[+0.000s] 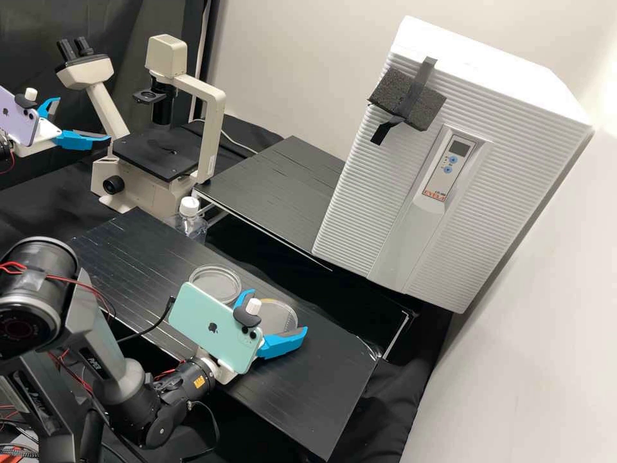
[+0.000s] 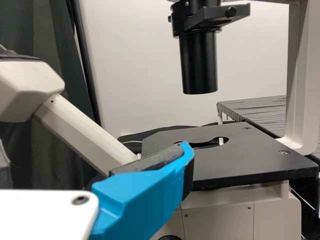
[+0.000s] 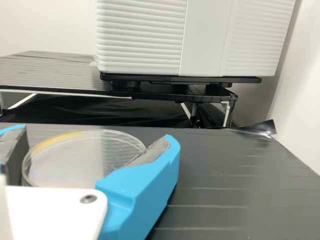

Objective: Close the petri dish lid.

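Dish (image 3: 82, 162) sits within spread right gripper (image 1: 278, 312), perhaps touching; left gripper (image 1: 85, 119) spread too.

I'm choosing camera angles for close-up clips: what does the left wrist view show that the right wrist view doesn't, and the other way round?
Left wrist view: the microscope with its black stage, beside a dark curtain.

Right wrist view: a clear petri dish on the black bench, between the right gripper's open fingers, and a white ribbed cabinet.

Both: the raised black shelf, the pale wall and bright blue gripper parts.
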Action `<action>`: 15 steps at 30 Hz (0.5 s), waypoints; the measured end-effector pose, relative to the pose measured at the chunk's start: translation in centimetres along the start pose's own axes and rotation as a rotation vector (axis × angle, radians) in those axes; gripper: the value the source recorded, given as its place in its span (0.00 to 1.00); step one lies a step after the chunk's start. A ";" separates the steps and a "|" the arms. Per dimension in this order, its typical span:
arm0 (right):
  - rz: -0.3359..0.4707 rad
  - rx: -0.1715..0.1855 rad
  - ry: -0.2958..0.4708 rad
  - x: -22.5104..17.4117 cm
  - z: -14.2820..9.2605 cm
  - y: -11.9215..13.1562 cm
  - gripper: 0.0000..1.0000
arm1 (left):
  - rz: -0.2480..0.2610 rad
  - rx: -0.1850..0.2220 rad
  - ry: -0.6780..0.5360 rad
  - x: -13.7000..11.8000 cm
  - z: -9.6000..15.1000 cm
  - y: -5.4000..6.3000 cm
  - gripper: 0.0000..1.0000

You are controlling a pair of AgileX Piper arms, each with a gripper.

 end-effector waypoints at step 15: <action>0.006 0.031 0.009 -0.1 -0.2 0.1 0.00 | 0.000 0.000 0.000 0.0 0.0 0.0 1.00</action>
